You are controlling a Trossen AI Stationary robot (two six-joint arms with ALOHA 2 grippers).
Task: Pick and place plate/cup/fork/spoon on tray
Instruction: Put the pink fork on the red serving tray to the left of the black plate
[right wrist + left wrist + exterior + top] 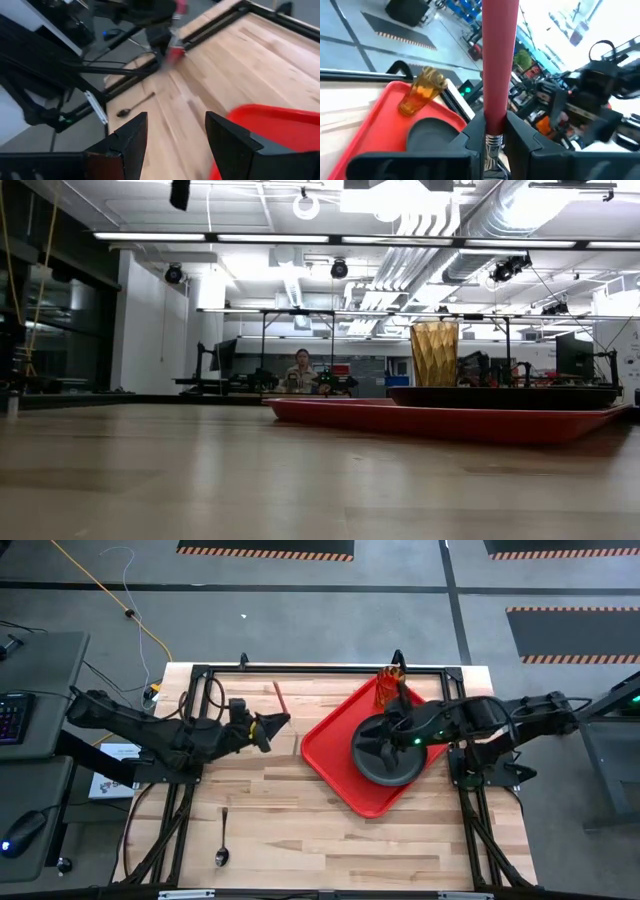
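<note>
My left gripper (272, 726) is left of the tray, shut on the fork, whose red-pink handle (280, 698) shows in the high view. The red tray (345, 775) lies right of centre. The dark plate (392, 762) rests flat on it, and the amber cup (390, 686) stands upright in its far corner. My right gripper (378, 735) is open and empty over the plate. The dark spoon (222, 840) lies flat on the table near the front left. The low view shows the tray (450, 421), the plate (505, 396) and the cup (435, 353), but no gripper. My left gripper pinches the fork between its two fingers at the lower end of the red handle (495, 122), where it meets the metal neck (493, 142). The handle sticks out past the fingers toward the table's far edge. The tines stick out past the fingers toward the table's near side.
Black frame rails (300, 670) run along the table's far edge and sides. Bare wood (290, 810) lies between the spoon and the tray. A person (301, 366) sits far off in the room behind.
</note>
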